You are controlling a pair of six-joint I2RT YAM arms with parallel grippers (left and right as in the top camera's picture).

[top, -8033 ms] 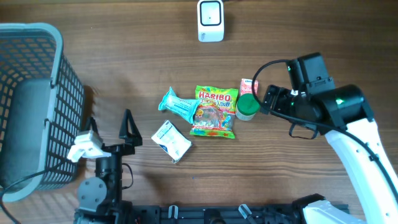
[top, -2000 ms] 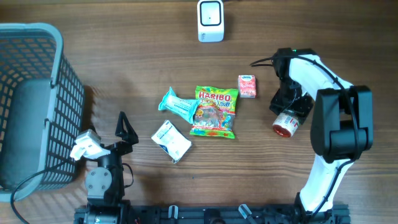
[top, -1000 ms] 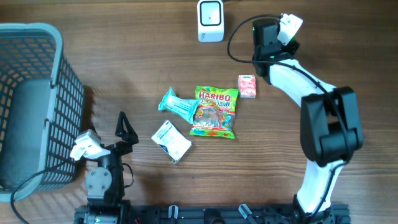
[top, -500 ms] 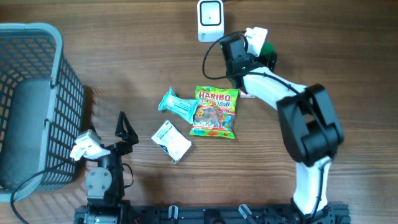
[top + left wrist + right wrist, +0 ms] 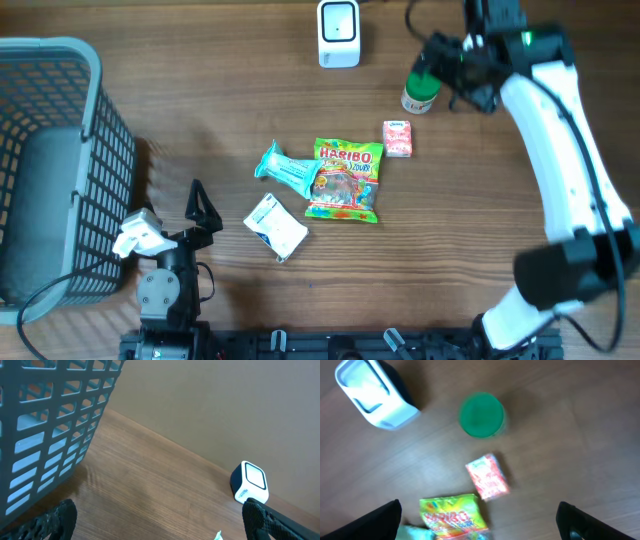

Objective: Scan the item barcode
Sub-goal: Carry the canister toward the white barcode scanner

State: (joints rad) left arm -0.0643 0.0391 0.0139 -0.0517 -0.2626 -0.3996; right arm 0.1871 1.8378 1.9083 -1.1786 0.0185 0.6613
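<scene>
At the far left stands the grey mesh basket (image 5: 60,170). Just beside its near corner, my left gripper (image 5: 203,207) hovers well above the wooden table (image 5: 200,90), fingers spread wide, holding and touching nothing.

Mid-table lie a white packet (image 5: 275,226), a teal wrapper (image 5: 288,167) and a Haribo gummy bag (image 5: 345,178), the wrapper's end overlapping the bag's left edge. At the far edge sits the white barcode scanner (image 5: 338,33).

Right of the bag is a small pink packet (image 5: 398,138). Beyond it, well to the right of the scanner and apart from it, is the green-capped bottle (image 5: 421,87). It stands upright on the table, long axis vertical, cap pointing straight up at my wrist camera. I cannot tell which way its label faces.

My right gripper (image 5: 478,506) hangs above that bottle, fingers (image 5: 380,520) parted as wide as they go, gripping nothing. The bottle stands clear between and beyond them, untouched.
</scene>
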